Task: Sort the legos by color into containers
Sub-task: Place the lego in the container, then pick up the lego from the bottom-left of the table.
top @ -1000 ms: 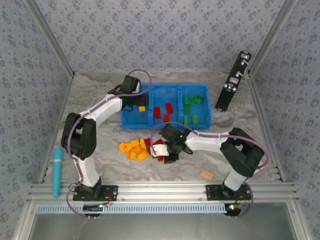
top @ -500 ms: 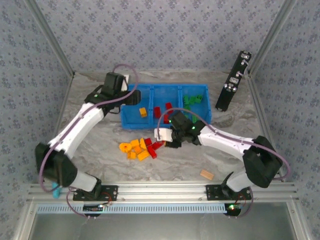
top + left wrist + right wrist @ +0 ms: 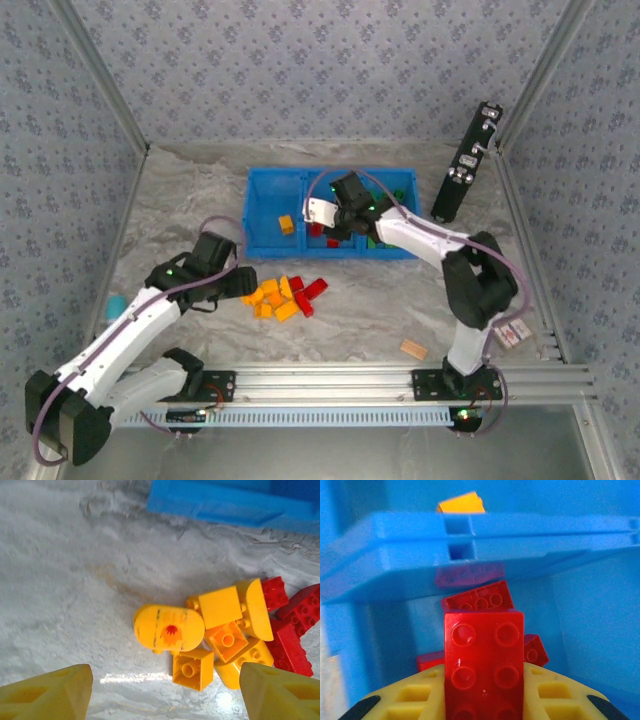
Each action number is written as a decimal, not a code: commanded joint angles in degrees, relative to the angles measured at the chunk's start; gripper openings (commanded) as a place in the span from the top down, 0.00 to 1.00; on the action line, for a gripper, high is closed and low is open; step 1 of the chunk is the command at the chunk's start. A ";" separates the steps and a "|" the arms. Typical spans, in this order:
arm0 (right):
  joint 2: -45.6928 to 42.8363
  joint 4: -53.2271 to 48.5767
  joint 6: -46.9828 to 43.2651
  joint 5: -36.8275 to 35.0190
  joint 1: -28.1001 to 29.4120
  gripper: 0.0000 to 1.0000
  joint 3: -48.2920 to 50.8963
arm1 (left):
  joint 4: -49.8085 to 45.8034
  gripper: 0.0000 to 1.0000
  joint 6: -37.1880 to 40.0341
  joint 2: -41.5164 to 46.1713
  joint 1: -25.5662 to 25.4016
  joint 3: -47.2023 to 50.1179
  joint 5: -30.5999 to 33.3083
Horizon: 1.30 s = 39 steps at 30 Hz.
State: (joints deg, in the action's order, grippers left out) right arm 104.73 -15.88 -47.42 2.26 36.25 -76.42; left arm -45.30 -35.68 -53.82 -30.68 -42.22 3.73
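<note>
R tool (image 3: 484,702) clamped on 1 red lego (image 3: 484,665) over tray (image 3: 265,205); L tool (image 3: 165,700) apart above 6 orange legos (image 3: 220,607)

tray (image 3: 268,205): 1, 3 compartments
loose yellow bricks (image 3: 169,628): about 6
loose red bricks (image 3: 292,650): 3
yellow in tray (image 3: 285,224): 1

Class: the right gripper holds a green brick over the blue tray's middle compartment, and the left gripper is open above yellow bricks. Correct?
No. The small plastic brick in the right gripper is red, not green; the right wrist view shows it. The blue plastic tray's middle compartment, the open left gripper and the yellow bricks are right.
</note>
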 commanded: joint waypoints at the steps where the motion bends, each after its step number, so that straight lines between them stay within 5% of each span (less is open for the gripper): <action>1: 2.96 -1.22 -1.05 -2.65 -0.50 0.63 -3.62 | 0.04 0.23 -9.53 0.12 -2.62 2.77 1.28; 9: 2.22 -1.46 -0.44 0.35 -1.72 0.31 -3.69 | 9.24 0.21 -18.75 -0.93 -4.38 12.16 3.17; 16: -1.79 -0.65 0.35 0.97 -1.54 0.29 -0.31 | 16.40 0.21 -23.86 0.14 -4.28 14.75 8.48; 33: -6.03 -1.48 -0.70 -0.29 -1.87 0.24 3.25 | 29.71 0.22 -40.75 -6.71 -4.28 19.69 4.42; 39: -8.37 -0.85 -0.19 0.29 -2.67 0.22 5.09 | 31.01 0.28 -41.38 -9.49 -4.30 18.93 4.11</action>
State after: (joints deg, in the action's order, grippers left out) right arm 98.70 -16.21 -47.46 2.31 34.04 -72.27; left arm -15.00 -74.74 -61.60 -34.63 -23.27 8.34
